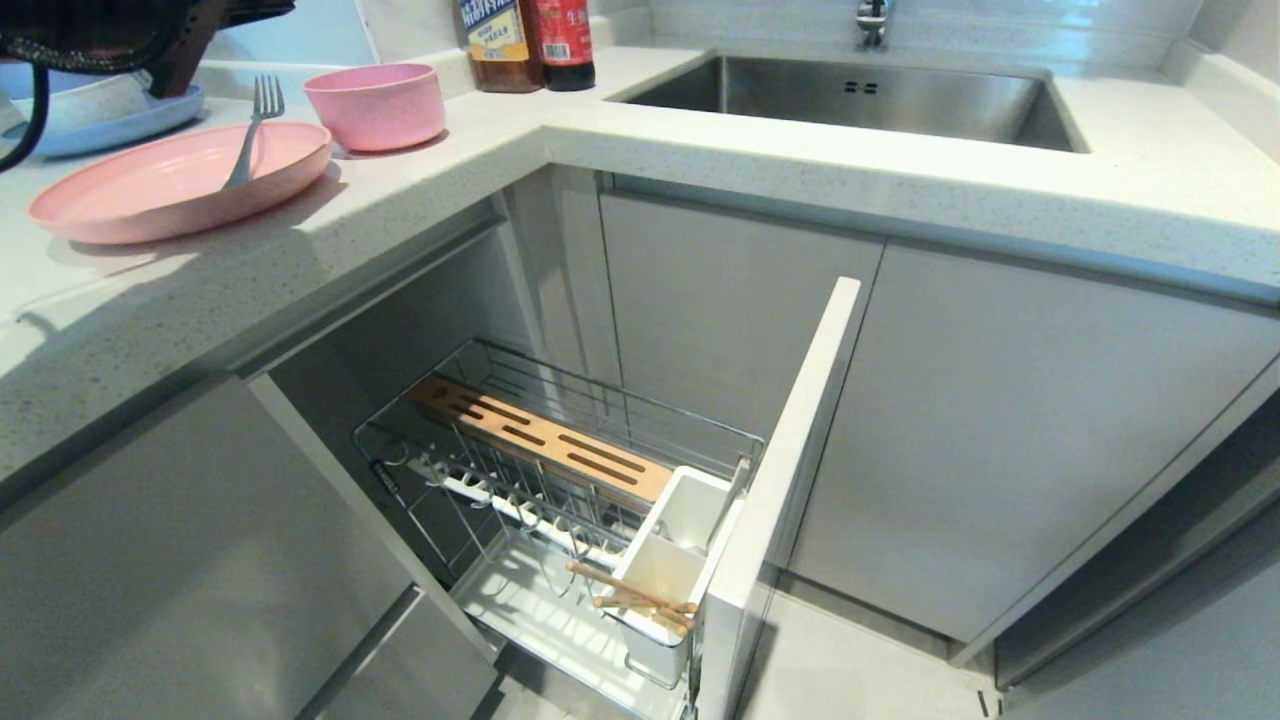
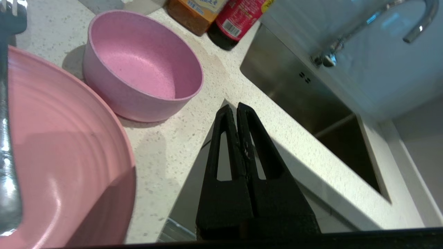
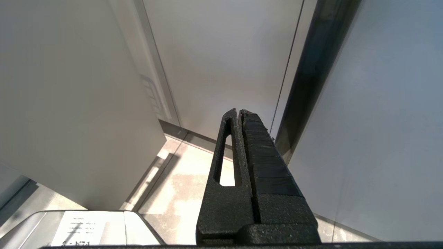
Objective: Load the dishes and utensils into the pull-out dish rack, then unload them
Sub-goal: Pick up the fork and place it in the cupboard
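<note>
- The left gripper (image 2: pixel 232 105) is hanging clenched and empty above the countertop (image 2: pixel 166 152), near the sink (image 2: pixel 311 103); nothing is sitting between its fingers.
- The right gripper (image 3: pixel 238 110) is idling fully closed beside cabinet panels, low near the floor.
- The pink bowl (image 2: pixel 142 65) is standing just beside the left gripper; the pink plate (image 2: pixel 62 148) is lying next to it, with the fork (image 1: pixel 252 135) resting on it.
- The pull-out dish rack (image 1: pixel 560 500) is standing extended, holding the chopsticks (image 1: pixel 630 595) and a spoon-like utensil, apparently in a white utensil cup (image 1: pixel 665 570).
- Judgement: loading is only beginning; bowl, plate and fork are waiting, and all unloading is remaining.
</note>
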